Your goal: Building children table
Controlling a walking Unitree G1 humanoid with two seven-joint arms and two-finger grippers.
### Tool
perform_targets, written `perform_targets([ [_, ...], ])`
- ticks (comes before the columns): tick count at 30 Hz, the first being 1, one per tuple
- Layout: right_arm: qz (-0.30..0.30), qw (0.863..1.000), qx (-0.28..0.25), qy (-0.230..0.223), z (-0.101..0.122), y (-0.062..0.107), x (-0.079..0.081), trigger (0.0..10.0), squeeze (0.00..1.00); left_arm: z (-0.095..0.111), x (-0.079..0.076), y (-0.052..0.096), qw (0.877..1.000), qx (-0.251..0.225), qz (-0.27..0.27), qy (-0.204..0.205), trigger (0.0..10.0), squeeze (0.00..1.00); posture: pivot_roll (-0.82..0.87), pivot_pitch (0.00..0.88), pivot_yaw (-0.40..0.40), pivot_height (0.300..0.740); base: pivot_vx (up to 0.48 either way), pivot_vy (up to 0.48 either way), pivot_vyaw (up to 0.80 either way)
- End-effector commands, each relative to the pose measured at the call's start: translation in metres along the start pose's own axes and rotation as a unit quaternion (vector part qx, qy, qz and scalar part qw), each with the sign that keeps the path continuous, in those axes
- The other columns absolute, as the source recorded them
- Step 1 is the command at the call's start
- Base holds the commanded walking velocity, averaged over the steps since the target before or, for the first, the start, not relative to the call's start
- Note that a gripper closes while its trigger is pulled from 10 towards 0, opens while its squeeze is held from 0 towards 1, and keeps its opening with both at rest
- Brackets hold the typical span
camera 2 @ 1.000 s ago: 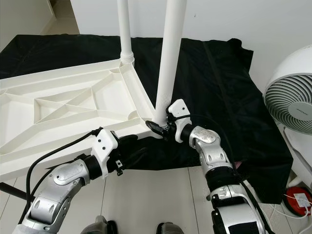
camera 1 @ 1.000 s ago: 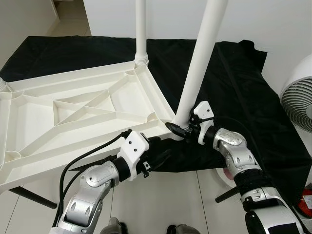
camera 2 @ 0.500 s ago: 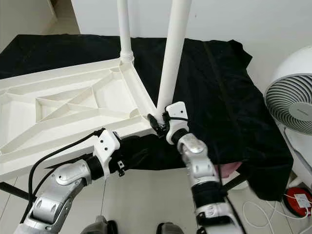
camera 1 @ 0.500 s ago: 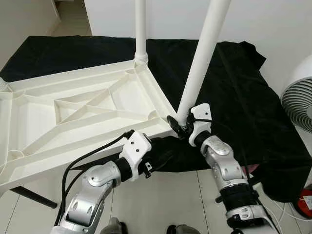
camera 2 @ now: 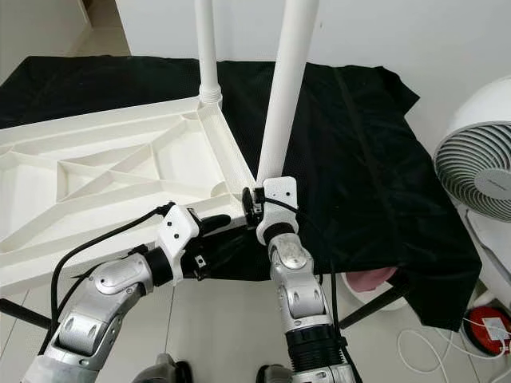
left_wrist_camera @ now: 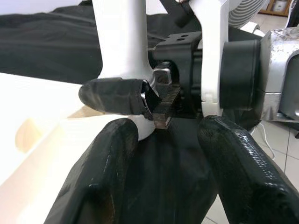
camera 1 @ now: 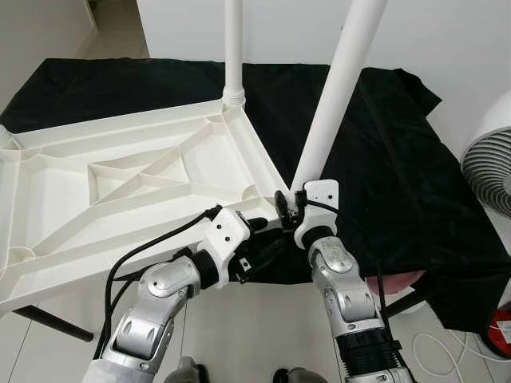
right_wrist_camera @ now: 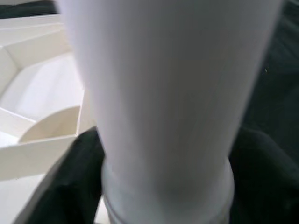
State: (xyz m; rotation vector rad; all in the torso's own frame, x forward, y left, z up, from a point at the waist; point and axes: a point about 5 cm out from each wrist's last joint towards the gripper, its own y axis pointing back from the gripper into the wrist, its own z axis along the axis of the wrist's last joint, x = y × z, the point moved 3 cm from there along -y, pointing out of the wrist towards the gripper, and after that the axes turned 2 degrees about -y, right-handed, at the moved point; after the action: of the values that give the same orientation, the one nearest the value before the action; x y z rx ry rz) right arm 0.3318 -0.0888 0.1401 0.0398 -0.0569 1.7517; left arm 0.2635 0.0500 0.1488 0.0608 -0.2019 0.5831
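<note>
Lying upside down on a black cloth (camera 1: 383,152), the white tabletop (camera 1: 120,191) has one leg (camera 1: 233,48) seated at its far corner. The right tool (camera 1: 289,209) clamps the second leg (camera 1: 335,96) at the near corner socket; the left tool (camera 1: 259,239) waits below, fingers apart. Keeping the leg square while twisting should help. No legible writing.

A thick white cylindrical table leg (right_wrist_camera: 168,107) looms close and blurred, its ringed base low in view — the white ribbed plastic tabletop underside (right_wrist_camera: 42,112) beside it, black cloth (right_wrist_camera: 275,93) behind.
</note>
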Motion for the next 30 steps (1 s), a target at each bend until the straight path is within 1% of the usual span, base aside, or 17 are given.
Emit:
perform_targets([
  [1, 0.008, 1.000, 0.006, -0.014, -0.003, 0.002, 0.000, 10.0, 1.00, -0.001, 0.005, -0.001, 0.999, 0.003, 0.034, -0.006, 10.0, 0.00, -0.05, 0.069, 0.009, 0.740, 0.000, 0.000, 0.00],
  [6, 0.037, 0.999, -0.009, -0.011, 0.005, 0.001, 0.000, 10.0, 1.00, -0.001, 0.006, -0.003, 0.999, 0.001, 0.033, -0.008, 10.0, 0.00, -0.06, 0.065, 0.013, 0.740, 0.000, 0.000, 0.00],
  [8, 0.080, 0.997, -0.013, 0.002, 0.010, -0.001, 0.000, 10.0, 1.00, 0.000, 0.006, -0.003, 0.999, 0.000, 0.032, -0.008, 10.0, 0.00, -0.06, 0.066, 0.013, 0.740, 0.000, 0.000, 0.00],
  [9, 0.104, 0.995, -0.009, 0.006, 0.011, -0.001, 0.000, 10.0, 0.51, 0.001, 0.006, -0.004, 0.999, -0.001, 0.032, -0.008, 10.0, 0.00, -0.06, 0.067, 0.013, 0.740, 0.000, 0.000, 0.00],
  [10, 0.104, 0.995, -0.009, 0.006, 0.011, -0.001, 0.000, 10.0, 0.51, 0.001, 0.006, -0.004, 0.999, -0.001, 0.032, -0.008, 10.0, 0.00, -0.06, 0.067, 0.013, 0.740, 0.000, 0.000, 0.00],
  [11, 0.127, 0.992, -0.005, 0.012, 0.011, -0.001, 0.000, 10.0, 0.00, 0.001, 0.006, -0.004, 0.999, -0.002, 0.031, -0.008, 10.0, 0.00, -0.06, 0.067, 0.013, 0.740, 0.000, 0.000, 0.00],
  [12, 0.127, 0.992, -0.005, 0.012, 0.011, -0.001, 0.000, 10.0, 0.00, 0.001, 0.006, -0.004, 0.999, -0.002, 0.031, -0.008, 10.0, 0.00, -0.06, 0.067, 0.013, 0.740, 0.000, 0.000, 0.00],
  [13, 0.149, 0.989, -0.006, 0.025, 0.013, -0.001, 0.000, 10.0, 0.00, 0.001, 0.005, -0.004, 1.000, -0.002, 0.030, -0.008, 10.0, 0.00, -0.06, 0.068, 0.012, 0.740, 0.000, 0.000, 0.00],
  [15, 0.193, 0.979, -0.014, 0.064, 0.017, -0.001, -0.002, 10.0, 0.00, 0.000, 0.003, -0.004, 1.000, -0.002, 0.028, -0.006, 10.0, 0.00, -0.06, 0.070, 0.011, 0.740, 0.000, 0.000, 0.00],
  [16, 0.193, 0.979, -0.014, 0.064, 0.017, -0.001, -0.002, 10.0, 0.00, 0.000, 0.003, -0.004, 1.000, -0.002, 0.028, -0.006, 10.0, 0.00, -0.06, 0.070, 0.011, 0.740, 0.000, 0.000, 0.00],
  [18, 0.227, 0.971, -0.011, 0.079, 0.018, -0.004, -0.006, 10.0, 0.00, 0.001, 0.002, -0.004, 1.000, -0.002, 0.026, -0.005, 10.0, 0.00, -0.06, 0.072, 0.009, 0.740, 0.000, 0.000, 0.00],
  [21, 0.235, 0.968, -0.009, 0.081, 0.018, -0.006, -0.008, 10.0, 0.00, 0.001, 0.002, -0.004, 1.000, -0.002, 0.026, -0.004, 10.0, 0.00, -0.06, 0.072, 0.009, 0.740, 0.000, 0.000, 0.00],
  [24, 0.276, 0.955, -0.006, 0.107, 0.018, -0.013, -0.013, 10.0, 0.00, 0.001, -0.001, -0.003, 1.000, -0.003, 0.022, -0.003, 10.0, 0.00, -0.06, 0.073, 0.009, 0.740, 0.000, 0.000, 0.00],
  [25, 0.282, 0.953, -0.003, 0.111, 0.018, -0.015, -0.015, 10.0, 0.00, 0.001, -0.001, -0.003, 1.000, -0.003, 0.022, -0.003, 10.0, 0.00, -0.05, 0.074, 0.007, 0.740, 0.000, 0.000, 0.00],
  [27, 0.282, 0.953, -0.003, 0.111, 0.018, -0.015, -0.015, 10.0, 0.00, 0.001, -0.001, -0.003, 1.000, -0.003, 0.022, -0.003, 10.0, 0.00, -0.05, 0.074, 0.007, 0.740, 0.000, 0.000, 0.00],
  [30, 0.301, 0.945, 0.010, 0.128, 0.014, -0.022, -0.018, 10.0, 0.00, 0.002, -0.003, -0.003, 1.000, -0.004, 0.020, -0.003, 10.0, 0.00, -0.05, 0.070, 0.005, 0.740, 0.000, 0.000, 0.00],
])
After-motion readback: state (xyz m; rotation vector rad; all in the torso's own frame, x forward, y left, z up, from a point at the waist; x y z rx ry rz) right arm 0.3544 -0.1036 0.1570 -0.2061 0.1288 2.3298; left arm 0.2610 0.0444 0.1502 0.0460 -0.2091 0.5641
